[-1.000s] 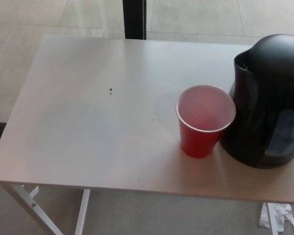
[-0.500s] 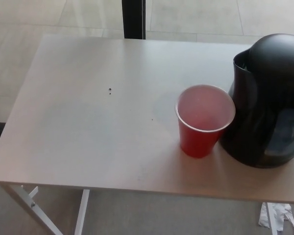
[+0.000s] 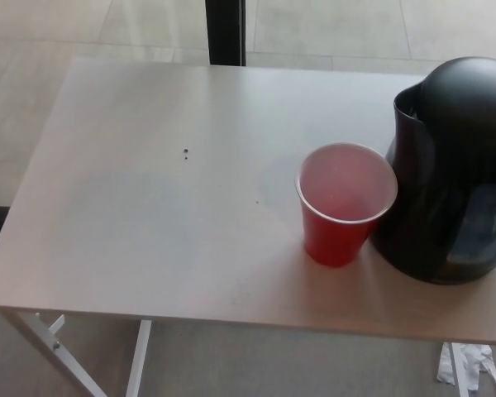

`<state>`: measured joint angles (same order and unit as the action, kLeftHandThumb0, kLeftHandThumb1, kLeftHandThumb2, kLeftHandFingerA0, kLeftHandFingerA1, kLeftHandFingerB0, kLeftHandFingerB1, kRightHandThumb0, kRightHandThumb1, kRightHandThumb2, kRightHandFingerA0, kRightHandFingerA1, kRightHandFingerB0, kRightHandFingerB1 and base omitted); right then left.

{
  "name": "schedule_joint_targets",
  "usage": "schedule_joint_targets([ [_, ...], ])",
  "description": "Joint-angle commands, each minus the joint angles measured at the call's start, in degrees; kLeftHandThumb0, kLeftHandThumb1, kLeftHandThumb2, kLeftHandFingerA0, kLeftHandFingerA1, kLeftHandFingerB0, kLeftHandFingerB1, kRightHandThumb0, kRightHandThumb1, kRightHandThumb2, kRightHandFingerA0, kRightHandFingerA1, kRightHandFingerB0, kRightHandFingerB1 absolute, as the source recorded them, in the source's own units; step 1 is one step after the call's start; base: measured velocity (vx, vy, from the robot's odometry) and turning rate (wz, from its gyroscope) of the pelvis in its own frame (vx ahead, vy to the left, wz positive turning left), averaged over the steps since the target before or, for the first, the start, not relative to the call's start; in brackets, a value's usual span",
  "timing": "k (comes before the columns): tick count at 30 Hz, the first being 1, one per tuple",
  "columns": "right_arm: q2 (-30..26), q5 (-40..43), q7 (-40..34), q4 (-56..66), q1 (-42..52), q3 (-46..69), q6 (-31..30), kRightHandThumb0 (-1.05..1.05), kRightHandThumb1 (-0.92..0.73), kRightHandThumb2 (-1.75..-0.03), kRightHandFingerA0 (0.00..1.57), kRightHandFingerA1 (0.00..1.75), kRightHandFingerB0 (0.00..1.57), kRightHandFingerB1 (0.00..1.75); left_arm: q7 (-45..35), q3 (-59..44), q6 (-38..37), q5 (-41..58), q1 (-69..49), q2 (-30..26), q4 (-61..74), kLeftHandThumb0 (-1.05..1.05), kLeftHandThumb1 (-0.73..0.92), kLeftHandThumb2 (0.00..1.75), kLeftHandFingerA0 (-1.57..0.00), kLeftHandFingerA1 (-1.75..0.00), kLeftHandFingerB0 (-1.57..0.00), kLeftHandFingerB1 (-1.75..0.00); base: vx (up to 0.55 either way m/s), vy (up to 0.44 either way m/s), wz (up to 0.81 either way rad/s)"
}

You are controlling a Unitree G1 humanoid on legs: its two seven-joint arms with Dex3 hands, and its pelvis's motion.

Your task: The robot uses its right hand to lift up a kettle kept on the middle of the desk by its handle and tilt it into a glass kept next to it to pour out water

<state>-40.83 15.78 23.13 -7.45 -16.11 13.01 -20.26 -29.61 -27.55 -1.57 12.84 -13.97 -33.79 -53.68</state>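
While neither hand appears in the head view, the kettle (image 3: 450, 169) stands upright on the table (image 3: 149, 215).
Fingers: cannot tell (hands out of frame); red cup (image 3: 345, 203) just beside the kettle's spout side.

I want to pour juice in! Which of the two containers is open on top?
The red plastic cup. Its round mouth is wide open, while the black kettle beside it has a domed lid on.

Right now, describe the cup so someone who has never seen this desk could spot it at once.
Find the pale desk, then the big black kettle at its right edge. The cup stands upright just left of the kettle, close against it. It is the only red thing there, open-topped with a pale inside.
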Motion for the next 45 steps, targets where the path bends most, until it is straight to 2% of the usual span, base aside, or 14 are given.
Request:
schedule_joint_targets([
  [1,-0.53,-3.3,1.76,-2.42,1.11,-1.39,2.66,-0.67,-0.43,-0.83,0.06,0.48,0.02,0.33,-0.58,0.03,-0.3,0.57,0.08,-0.93,-0.26,-0.68,0.66,0.6,-0.51,-0.53,-0.37,-0.4,0.0,0.0,0.0],
  [4,-0.59,-4.24,2.35,-6.33,0.51,-2.29,3.09,-0.62,-0.41,-0.83,0.02,0.45,0.04,0.33,-0.63,0.27,-0.84,0.27,0.41,-1.05,-1.17,-0.68,0.53,0.93,-0.44,-0.6,-0.27,-0.51,0.0,0.0,0.0],
  [7,-0.27,-4.19,2.58,-7.79,0.18,-1.99,3.11,-0.61,-0.4,-0.81,0.04,0.46,0.0,0.33,-0.84,0.29,-0.72,0.36,0.0,-1.11,-0.4,-0.67,0.69,0.61,-0.5,-0.52,-0.36,-0.41,0.0,0.0,0.0],
  [9,-0.4,-5.39,2.12,-8.63,-0.7,-2.67,3.23,-0.36,-0.37,-0.95,0.03,0.51,0.0,0.49,-0.76,-0.13,0.86,1.03,0.03,-0.93,0.29,-0.68,0.52,0.91,-0.46,-0.61,-0.31,-0.52,0.0,0.0,0.0],
  [13,-0.54,-8.57,1.32,-9.97,-1.61,-4.48,6.94,-0.71,-0.44,-0.83,0.04,0.46,0.03,0.36,-0.36,0.08,0.86,0.76,-0.15,-0.81,0.66,-0.66,0.68,0.6,-0.5,-0.5,-0.35,-0.4,0.0,0.0,0.0],
  [16,-1.13,-9.91,1.89,-11.06,-1.95,-5.47,9.33,-0.36,-0.39,-0.97,0.04,0.52,0.0,0.49,-0.57,0.61,0.41,0.32,-0.39,-0.7,0.46,-0.66,0.68,0.61,-0.5,-0.51,-0.35,-0.4,0.0,0.0,0.0],
  [17,-0.61,-9.7,1.46,-11.35,-2.36,-5.25,8.94,-0.66,-0.46,-0.79,0.19,0.5,0.09,0.38,-0.55,0.67,0.33,0.31,-0.31,-0.71,0.27,-0.68,0.53,0.92,-0.46,-0.61,-0.3,-0.52,0.0,0.0,0.0],
  [18,0.45,-9.19,0.6,-11.78,-3.25,-4.87,8.11,-0.64,-0.46,-0.77,0.2,0.49,0.12,0.39,-0.55,0.73,0.23,0.3,-0.15,-0.73,-0.07,-0.67,0.68,0.6,-0.5,-0.5,-0.36,-0.39,0.0,0.0,0.0],
  [20,1.37,-9.15,-0.11,-12.27,-3.87,-4.52,8.26,-0.64,-0.45,-0.77,0.23,0.5,0.14,0.39,-0.59,0.79,0.12,0.31,0.04,-0.79,-0.49,-0.69,0.52,0.92,-0.45,-0.6,-0.3,-0.51,0.0,0.0,0.0],
  [22,3.81,-8.46,-2.47,-13.3,-5.7,-3.57,7.51,-0.62,-0.46,-0.77,0.27,0.49,0.15,0.4,-0.65,0.86,0.17,0.45,0.42,-0.59,-1.12,-0.65,0.68,0.6,-0.49,-0.49,-0.35,-0.39,0.0,0.0,0.0],
  [24,5.41,-8.74,-3.66,-14.65,-7.76,-3.4,6.91,-0.61,-0.47,-0.77,0.27,0.49,0.14,0.4,-0.33,1.28,0.15,0.17,-0.24,-0.26,0.09,-0.7,0.55,0.91,-0.43,-0.58,-0.3,-0.51,0.0,0.0,0.0],
  [26,5.77,-9.09,-3.6,-14.85,-8.11,-3.2,6.89,-0.61,-0.47,-0.77,0.26,0.49,0.13,0.39,-0.4,1.6,0.27,0.11,-0.46,-0.18,0.2,-0.65,0.69,0.61,-0.5,-0.48,-0.35,-0.39,0.0,0.0,0.0],
  [34,7.06,-10.1,-4.09,-20.98,-11.5,-3.11,10.17,-0.61,-0.46,-0.78,0.34,0.53,0.17,0.42,-0.98,1.8,-0.12,0.51,0.41,-0.68,-1.5,-0.67,0.7,0.61,-0.48,-0.5,-0.33,-0.39,0.0,0.0,0.0],
  [45,9.36,-10.88,-4.58,-17.23,-8.51,-4.0,6.78,-0.38,-0.68,-0.61,0.94,0.72,0.41,0.36,-1.26,1.86,0.59,1.04,0.31,-0.28,-0.18,-0.69,0.7,0.61,-0.5,-0.51,-0.33,-0.4,0.0,0.0,0.0],
])
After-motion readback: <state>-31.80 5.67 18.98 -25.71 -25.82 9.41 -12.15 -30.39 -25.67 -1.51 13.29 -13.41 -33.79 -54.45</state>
